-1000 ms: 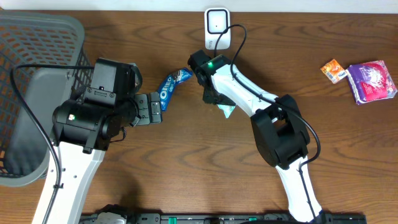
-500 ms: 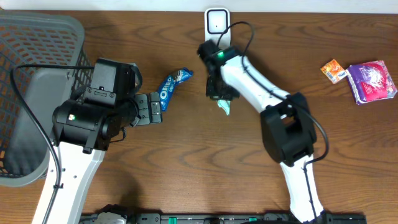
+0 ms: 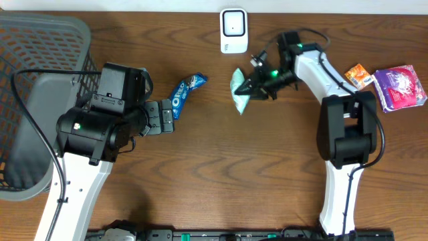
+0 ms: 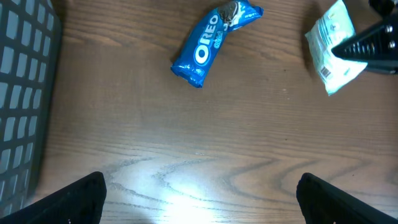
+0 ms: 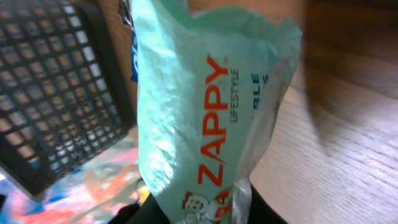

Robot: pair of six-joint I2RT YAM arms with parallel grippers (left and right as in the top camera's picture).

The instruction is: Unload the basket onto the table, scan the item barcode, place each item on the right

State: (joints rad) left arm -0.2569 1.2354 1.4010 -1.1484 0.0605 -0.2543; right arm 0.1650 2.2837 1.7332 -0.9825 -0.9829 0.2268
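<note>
Two grippers sit before you. Nearest, your left gripper (image 3: 166, 115) hangs with its jaws spread wide and empty, just short of the Oreo pack (image 3: 184, 94). Farther out, your right gripper (image 3: 253, 85) is pinched onto the mint-green Zappy packet (image 3: 239, 89), near the white scanner (image 3: 233, 29) at the table's far edge.

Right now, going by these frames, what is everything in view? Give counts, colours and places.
Zappy packet: one, mint green, in the right gripper, just below the scanner
scanner: one, white, top centre
Oreo pack: one, blue, left of centre, beside the left gripper
small packet: one, orange, far right
pouch: one, purple, far right, next to the small packet
basket: one, grey mesh, left edge
table: one, brown wood, under everything
left gripper: one, black, open, holding nothing
right gripper: one, black, shut on the Zappy packet
</note>
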